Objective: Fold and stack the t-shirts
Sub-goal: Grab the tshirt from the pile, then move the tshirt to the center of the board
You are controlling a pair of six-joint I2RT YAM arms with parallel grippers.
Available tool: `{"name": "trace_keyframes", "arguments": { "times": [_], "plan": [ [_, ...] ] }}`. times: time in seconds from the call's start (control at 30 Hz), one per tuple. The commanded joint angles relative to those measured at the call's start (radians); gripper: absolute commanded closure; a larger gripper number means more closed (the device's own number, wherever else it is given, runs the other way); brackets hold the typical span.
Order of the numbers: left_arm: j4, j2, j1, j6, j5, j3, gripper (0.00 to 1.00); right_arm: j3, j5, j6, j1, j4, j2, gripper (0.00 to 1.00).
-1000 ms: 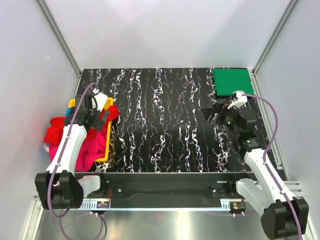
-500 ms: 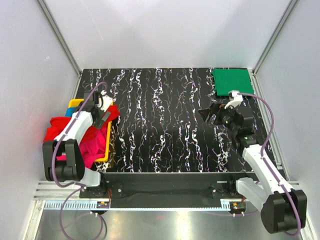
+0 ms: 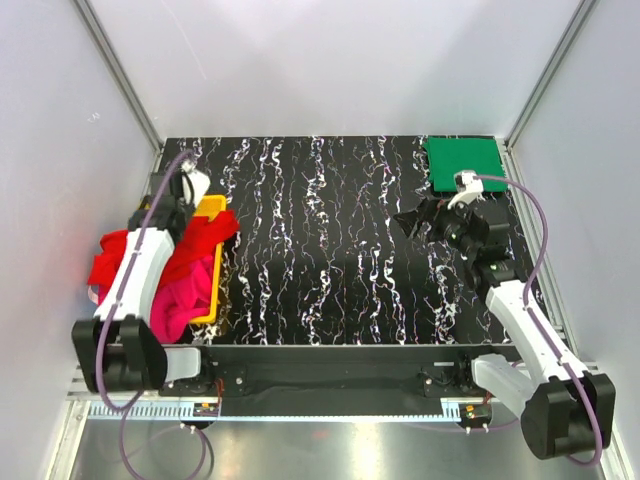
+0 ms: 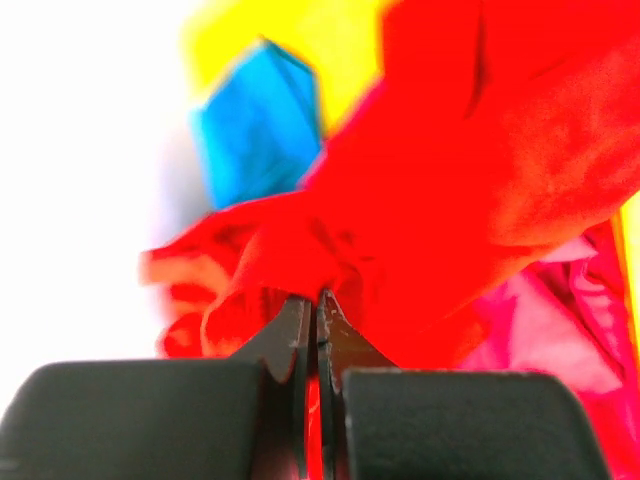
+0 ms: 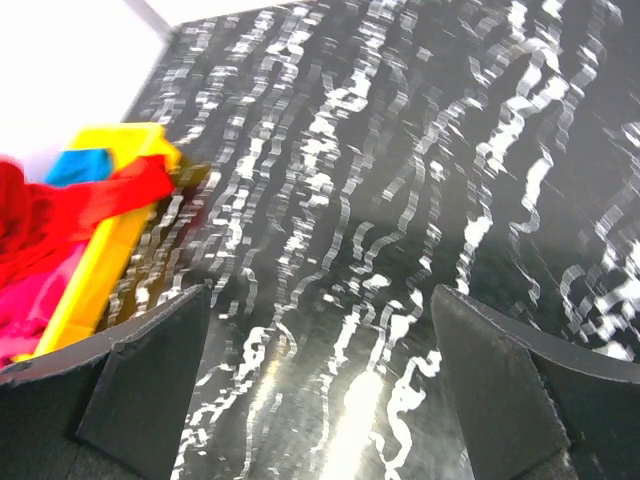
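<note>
Red soft cloth t-shirt (image 4: 470,170), pinched by the closed left gripper (image 4: 312,298), may drag the pink cloth shirt (image 4: 560,340) out too; right gripper (image 5: 320,290) is wide open, empty.

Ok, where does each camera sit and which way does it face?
Top external: above and behind the bases, looking down on the black marbled table; both arms show.
Left wrist: on the left arm, looking past the shut left hand pinching the bright red cloth t-shirt.
Right wrist: on the right arm, facing across the table to the yellow plastic tray; open right hand frames it.
Shared: all show the red t-shirt and tray.
</note>
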Motion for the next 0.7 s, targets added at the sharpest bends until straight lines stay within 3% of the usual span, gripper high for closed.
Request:
{"name": "trace_keyframes", "arguments": {
  "times": [0.0,0.13,0.3,0.47,0.53,0.67],
  "plan": [
    [-0.055,-0.115,-0.002,-0.054,0.074,0.176,1.00,0.117,-0.121,-0.029,0.004,0.014,0.018,0.00],
    [-0.143,-0.146,-0.037,-0.074,0.195,0.337,1.00,0.202,-0.164,-0.049,0.027,-0.004,0.052,0.00],
    [-0.226,-0.121,-0.311,-0.060,0.194,0.581,1.00,0.351,-0.161,-0.097,0.120,-0.032,0.130,0.00],
    [-0.408,0.006,-0.540,-0.078,0.335,0.918,1.00,0.489,-0.184,-0.127,0.166,-0.060,0.199,0.00],
    [-0.472,0.047,-0.646,-0.057,0.366,0.966,1.00,0.497,-0.170,-0.127,0.166,-0.060,0.187,0.00],
    [-0.499,0.148,-0.699,-0.066,0.519,0.961,1.00,0.526,-0.060,-0.167,0.165,-0.217,0.196,0.00]
  ]
}}
